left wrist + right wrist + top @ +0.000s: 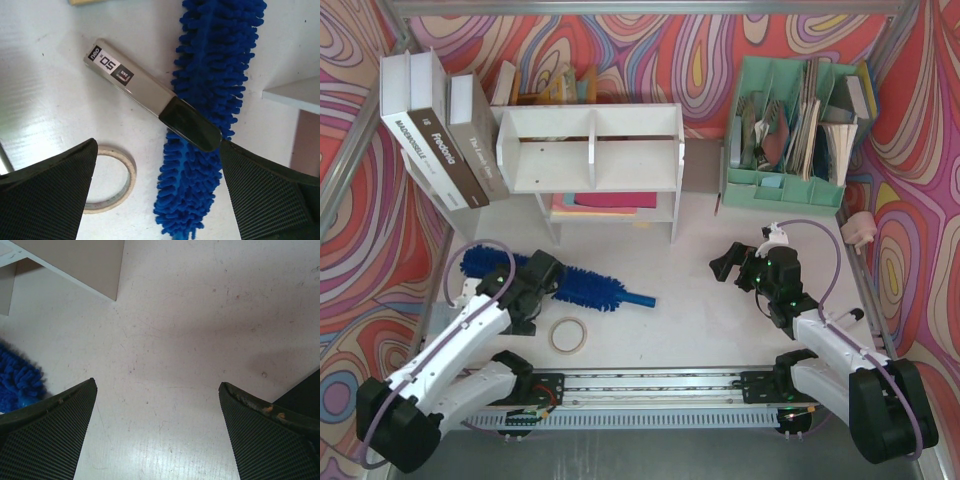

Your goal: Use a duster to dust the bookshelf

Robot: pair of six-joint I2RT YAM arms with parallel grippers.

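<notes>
The white bookshelf stands at the back of the table, and one of its legs shows in the right wrist view. The blue fluffy duster lies flat in front of it, handle pointing right. My left gripper is open just above the brush. In the left wrist view the duster lies between my fingers, nearer the right one, with a grey labelled stapler partly across it. My right gripper is open and empty over bare table. The brush tip shows at its left.
A tape roll lies near the front, also in the left wrist view. Large books lean at the back left. A mint-green organizer full of papers stands at the back right. A small pink object sits at the right edge.
</notes>
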